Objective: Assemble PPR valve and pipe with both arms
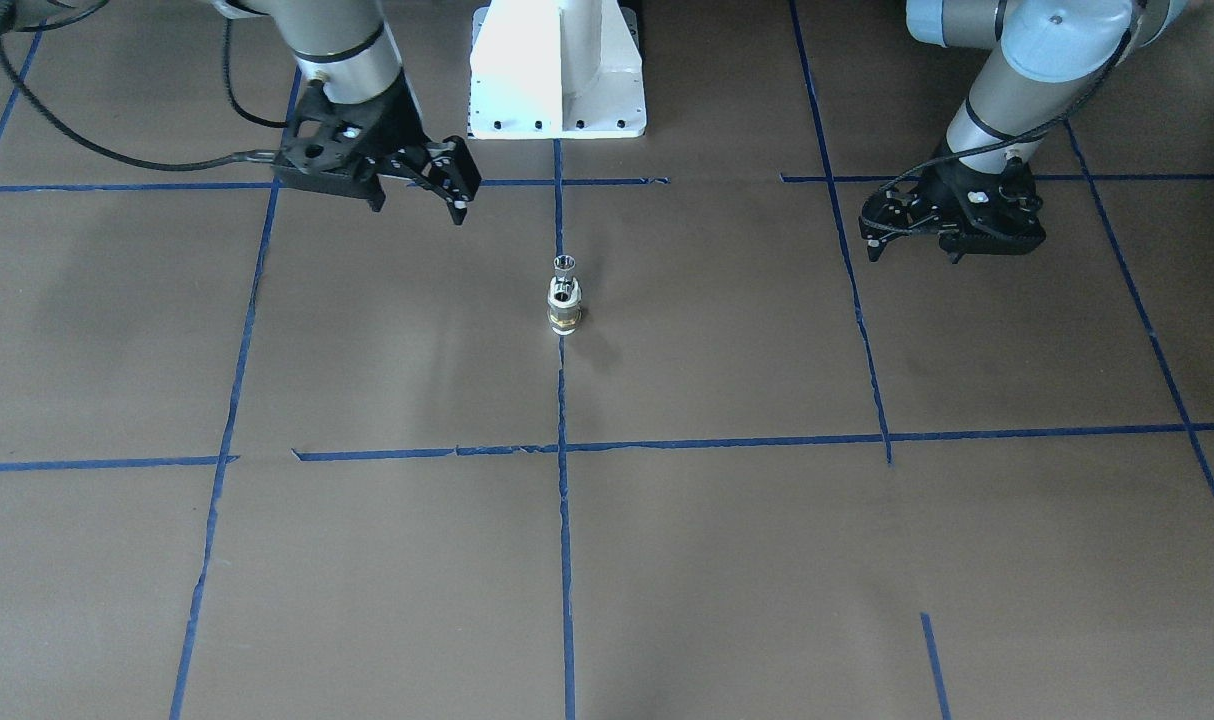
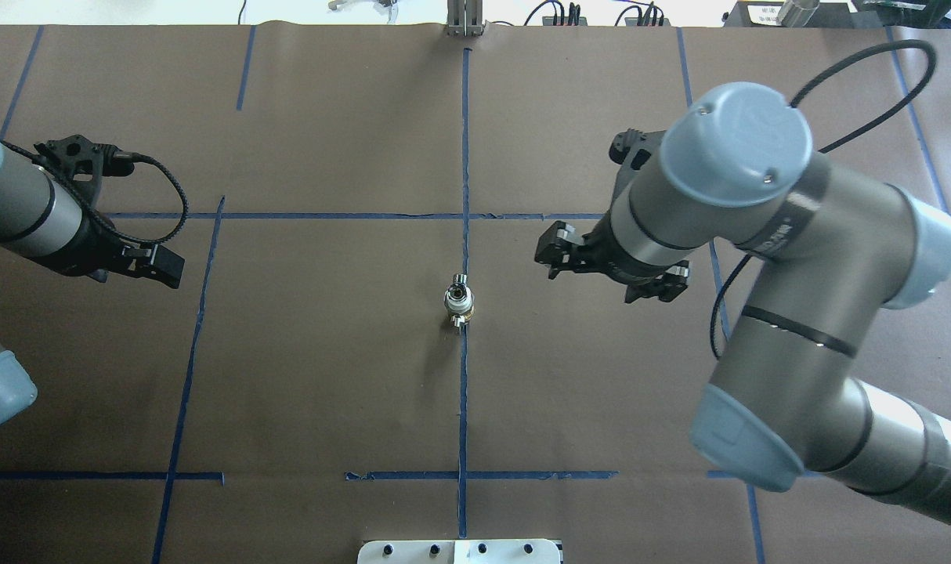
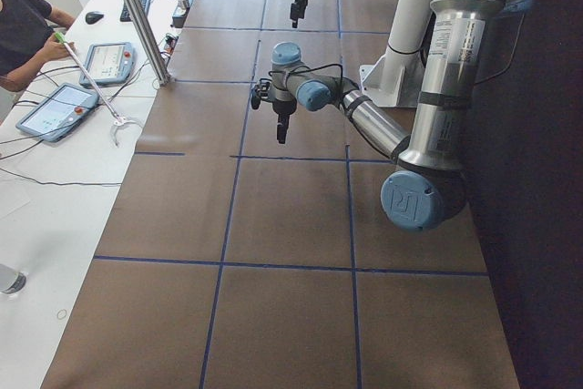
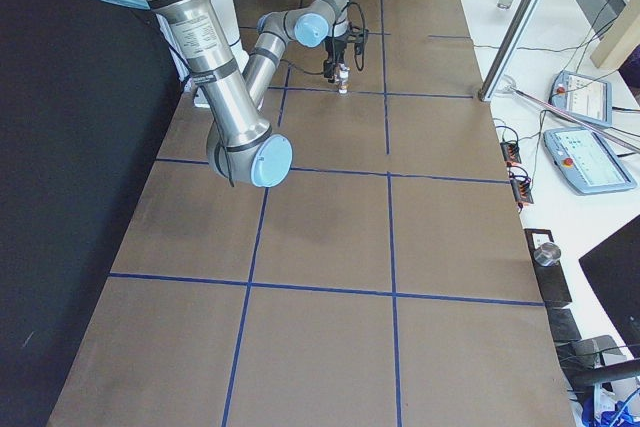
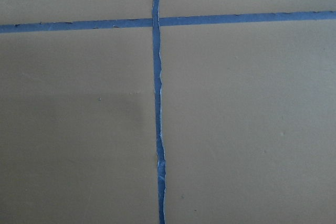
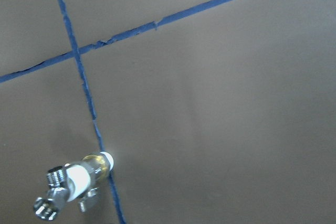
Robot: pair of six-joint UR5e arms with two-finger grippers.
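Progress?

Near the end, I'd judge. The PPR valve (image 1: 564, 308) appears to stand on end mid-worktop (image 1: 667, 560), on the blue tape line (image 1: 564, 400), with the pipe (image 1: 565, 264) at its top. The right wrist view shows the chrome piece against the valve's white end, seemingly joined.

And the arms?

Both are well apart from the pair. The right tool (image 1: 419, 200) is spread and holds nothing. The left tool (image 1: 915, 245) also looks spread and empty, off toward its own side.

Anything remaining?

Little, I'd say. How firmly the joint is seated cannot be told from here.
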